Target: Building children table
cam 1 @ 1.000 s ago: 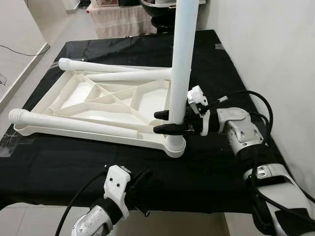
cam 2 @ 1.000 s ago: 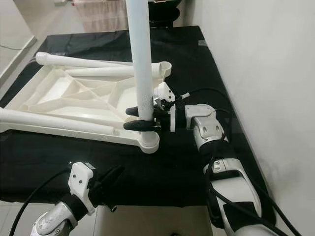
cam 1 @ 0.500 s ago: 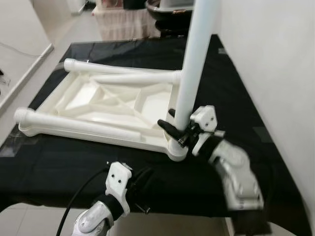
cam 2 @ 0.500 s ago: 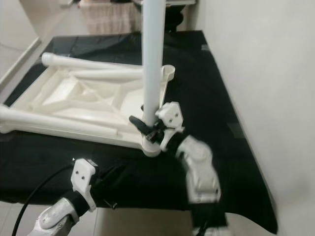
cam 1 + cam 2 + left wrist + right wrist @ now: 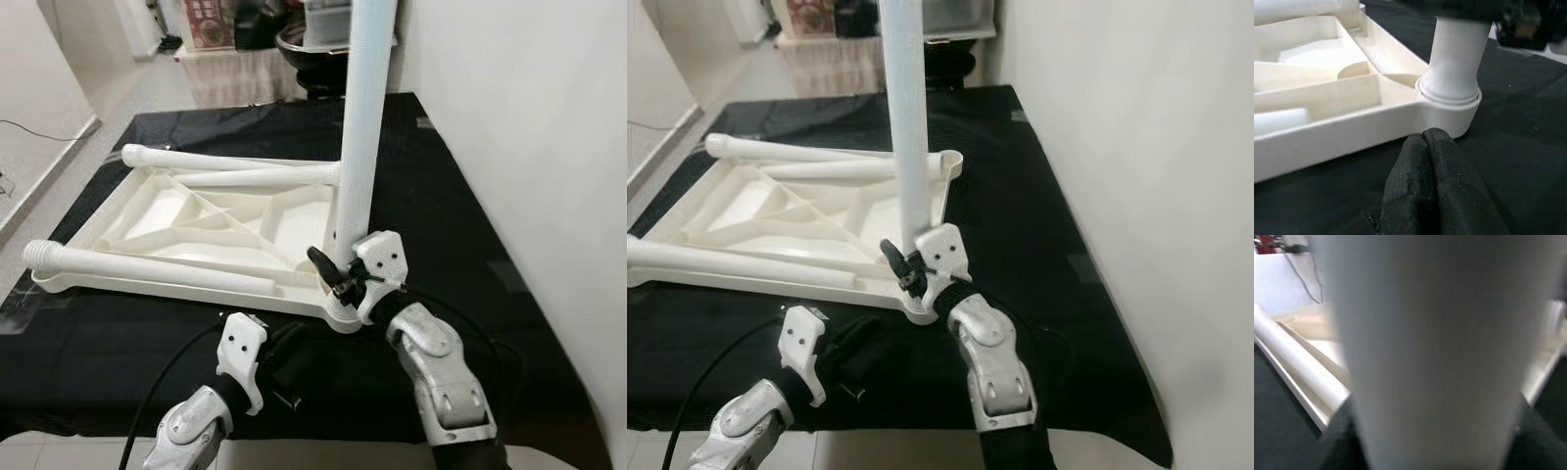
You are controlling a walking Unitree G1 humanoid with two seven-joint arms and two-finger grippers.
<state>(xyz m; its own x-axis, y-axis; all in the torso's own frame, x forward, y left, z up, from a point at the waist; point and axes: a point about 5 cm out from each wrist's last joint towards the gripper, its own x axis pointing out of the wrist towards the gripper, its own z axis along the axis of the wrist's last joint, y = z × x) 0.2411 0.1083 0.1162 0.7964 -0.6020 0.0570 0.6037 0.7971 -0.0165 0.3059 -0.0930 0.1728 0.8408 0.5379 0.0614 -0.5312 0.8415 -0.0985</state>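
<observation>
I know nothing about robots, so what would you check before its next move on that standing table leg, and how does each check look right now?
1. Upright leg seated in the corner socket: ok, it stands in the collar, though how deep cannot be told.
2. Right gripper on the leg's lower end: ok, its fingers sit around the leg.
3. Left gripper out of the way: ok, shut, just in front of the socket on the black cloth.
4. Upturned tabletop lying flat: ok.
5. Three loose legs lying in the tabletop: ok.
6. Leg fully tightened: cannot tell.
</observation>
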